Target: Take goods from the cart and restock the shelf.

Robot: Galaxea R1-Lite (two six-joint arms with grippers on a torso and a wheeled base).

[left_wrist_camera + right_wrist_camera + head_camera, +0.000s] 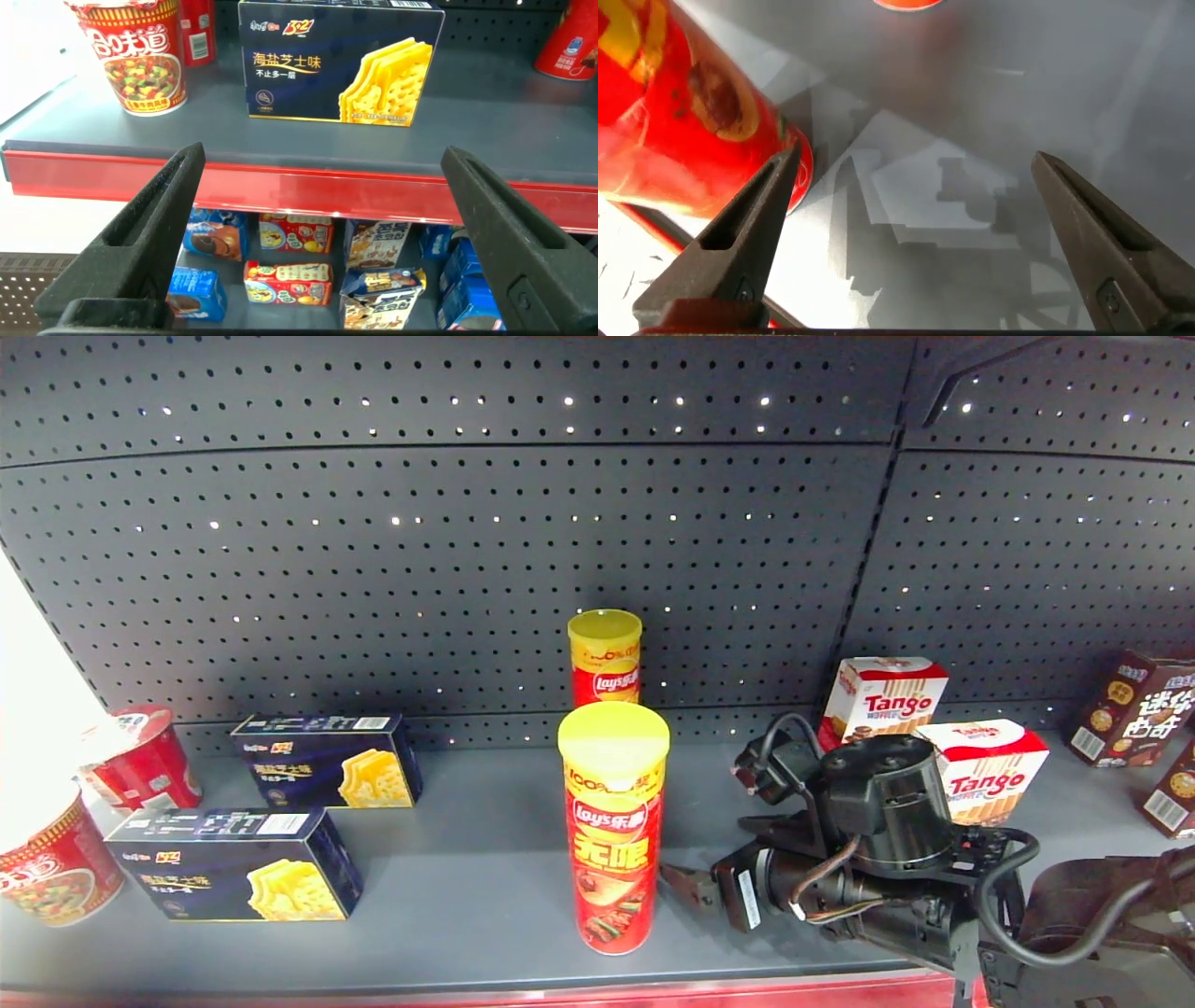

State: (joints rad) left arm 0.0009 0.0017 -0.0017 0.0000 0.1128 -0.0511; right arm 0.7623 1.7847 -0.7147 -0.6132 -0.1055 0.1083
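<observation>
1. Right wrist view: the right gripper is spread wide and holds nothing. One finger is just beside the front chips can; contact cannot be told.
2. Head view: that front chips can, red with a yellow lid, stands upright near the front edge of the shelf. A second chips can stands behind it by the back panel.
3. Left wrist view: the left gripper is released wide and empty, in front of the shelf's red edge strip.
4. Beyond that strip stand a dark blue cracker box and a cup of noodles.
5. Two red-and-white wafer boxes stand on the right of the cans.
</observation>
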